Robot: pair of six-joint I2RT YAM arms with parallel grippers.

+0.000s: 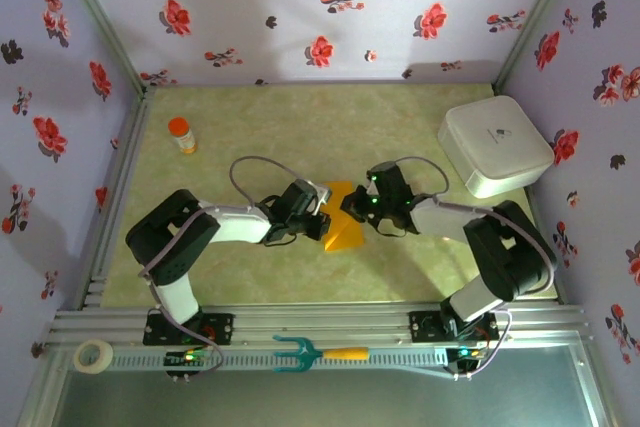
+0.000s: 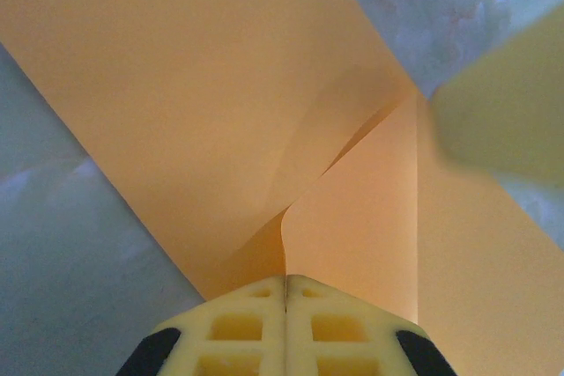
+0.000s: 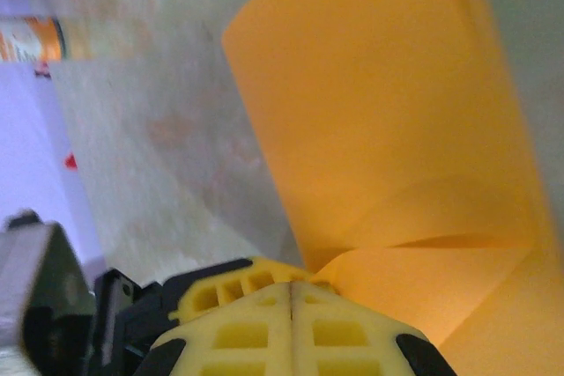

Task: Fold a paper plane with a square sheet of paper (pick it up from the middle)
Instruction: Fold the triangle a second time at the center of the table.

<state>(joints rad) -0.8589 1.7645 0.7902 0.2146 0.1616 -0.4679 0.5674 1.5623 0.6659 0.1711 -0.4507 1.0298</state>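
The square sheet of paper [image 1: 345, 234] is orange-yellow and lies creased on the green tabletop between both grippers. My left gripper [image 1: 322, 221] meets it from the left, and my right gripper [image 1: 351, 205] from the right. In the left wrist view the left gripper [image 2: 285, 277] is shut, with a raised fold of the paper [image 2: 220, 112] running into the seam between its fingers. In the right wrist view the right gripper [image 3: 291, 285] is shut at the curled edge of the paper [image 3: 379, 112], with the left gripper's yellow fingers [image 3: 216, 290] pressed beside it.
A white lidded box [image 1: 495, 145] sits at the back right. An orange-capped bottle [image 1: 181, 135] stands at the back left. On the near rail lie a teal fork with an orange handle [image 1: 318, 353] and a tape roll [image 1: 94, 355]. Floral walls close three sides.
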